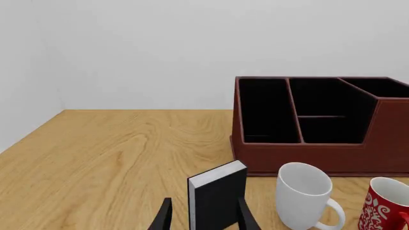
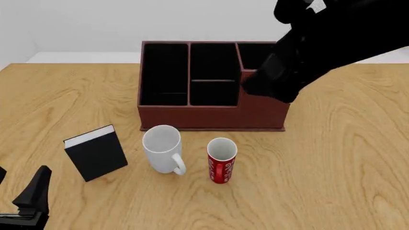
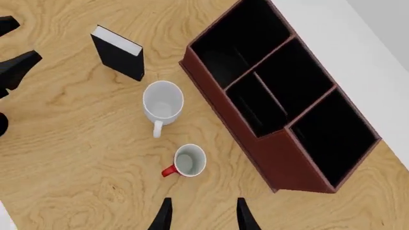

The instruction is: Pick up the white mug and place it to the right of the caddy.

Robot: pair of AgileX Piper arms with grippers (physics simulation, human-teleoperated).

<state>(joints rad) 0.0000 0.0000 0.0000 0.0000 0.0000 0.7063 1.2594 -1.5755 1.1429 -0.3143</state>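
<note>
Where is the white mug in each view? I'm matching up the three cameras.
Left wrist: white mug, between book and red mug.
Front: white mug, before the caddy.
Right wrist: white mug, seen from above.
Shared landmark: the caddy behind it.

So we've got the white mug [image 2: 162, 147] sitting just in front of the caddy [image 2: 211, 88], with only a narrow strip of table [image 2: 332, 163] between them. On its right the red mug [image 2: 221, 159] stands close, leaving us a slim gap. On its left the black book [image 2: 96, 152] stands upright, a bit further off, so that side is roomier. Above the mug we see nothing in the way. Right of the caddy the wood is bare, though the right arm [image 2: 319, 45] hangs over the caddy's right end. The left gripper [image 2: 19, 201] sits low at the near left corner, spread apart, with the book right ahead of it.
</note>
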